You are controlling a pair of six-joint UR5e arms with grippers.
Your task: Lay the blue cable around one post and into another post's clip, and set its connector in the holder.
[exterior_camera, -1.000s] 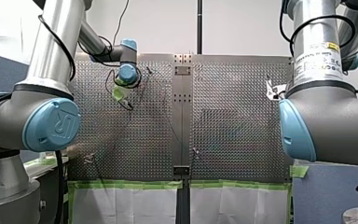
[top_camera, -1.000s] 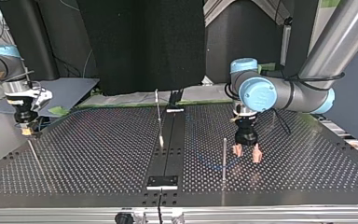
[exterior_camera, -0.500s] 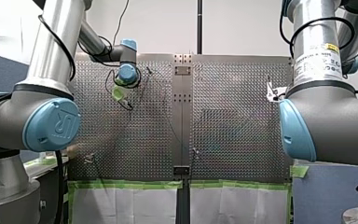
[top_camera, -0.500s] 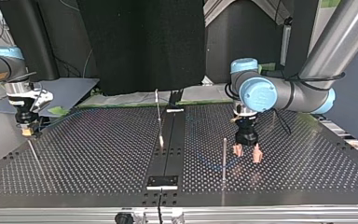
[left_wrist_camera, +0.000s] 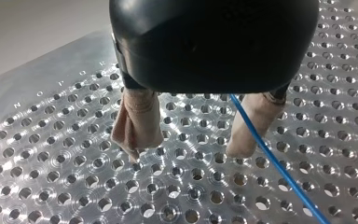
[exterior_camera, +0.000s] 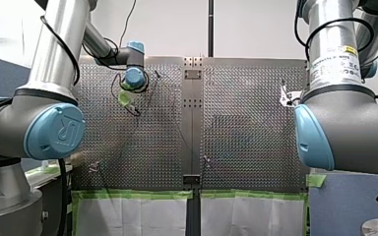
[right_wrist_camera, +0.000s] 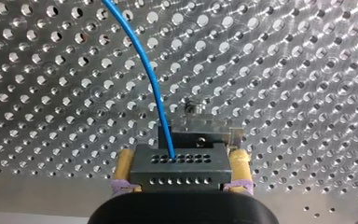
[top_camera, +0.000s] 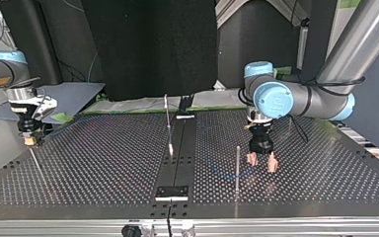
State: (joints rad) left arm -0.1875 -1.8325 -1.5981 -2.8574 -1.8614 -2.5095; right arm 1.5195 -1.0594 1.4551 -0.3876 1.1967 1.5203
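Edging toward the holder point(right_wrist_camera: 200, 128), my right gripper point(right_wrist_camera: 182, 172) clamps the connector point(right_wrist_camera: 179, 164); my left gripper point(left_wrist_camera: 188, 149) gapes beside the blue cable point(left_wrist_camera: 279, 168).

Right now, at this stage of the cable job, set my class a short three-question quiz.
1. True or false: my left gripper is clamped on the blue cable.
2. My right gripper holds: A a screwdriver, B the connector, C nothing.
3. Fill in: in the top view a thin upright ____ stands beside my left gripper.
Key: 1 false, it is open; 2 B; 3 post.
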